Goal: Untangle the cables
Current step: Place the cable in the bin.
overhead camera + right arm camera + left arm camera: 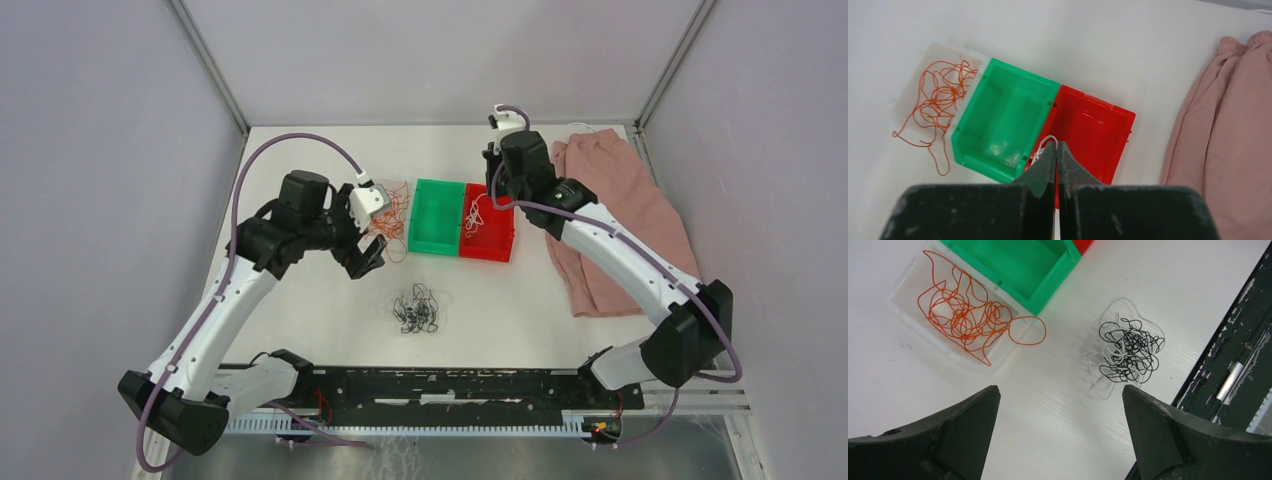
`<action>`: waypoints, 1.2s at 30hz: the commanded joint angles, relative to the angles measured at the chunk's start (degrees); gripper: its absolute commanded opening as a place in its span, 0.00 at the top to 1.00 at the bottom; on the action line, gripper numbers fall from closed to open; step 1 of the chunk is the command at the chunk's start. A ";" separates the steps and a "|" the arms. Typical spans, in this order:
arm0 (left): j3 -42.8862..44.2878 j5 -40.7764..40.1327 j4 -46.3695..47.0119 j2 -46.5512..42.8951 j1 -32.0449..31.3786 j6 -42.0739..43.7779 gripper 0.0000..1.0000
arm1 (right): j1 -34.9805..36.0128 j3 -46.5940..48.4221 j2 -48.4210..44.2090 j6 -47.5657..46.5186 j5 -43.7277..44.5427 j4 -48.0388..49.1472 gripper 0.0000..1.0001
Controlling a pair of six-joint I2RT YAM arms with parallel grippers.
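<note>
Left tool (1060, 391) hangs spread wide above the desk (898, 375), between orange cables (963, 315) in a clear tray (900, 297) and a black-and-white clump (1128, 347). Right tool (1056, 145) pinches a white cable (1044, 140) over the red bin (1098, 130).

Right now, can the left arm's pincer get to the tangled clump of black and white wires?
Probably yes. The left pincer stands open above the white table, and the tangled clump of black and white wires lies uncovered nearby, with nothing between them.
</note>
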 commanded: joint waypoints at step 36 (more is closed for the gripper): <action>-3.01 5.44 -6.73 3.84 16.67 11.33 0.00 | 19.61 -8.13 8.83 -1.56 -28.54 4.11 0.32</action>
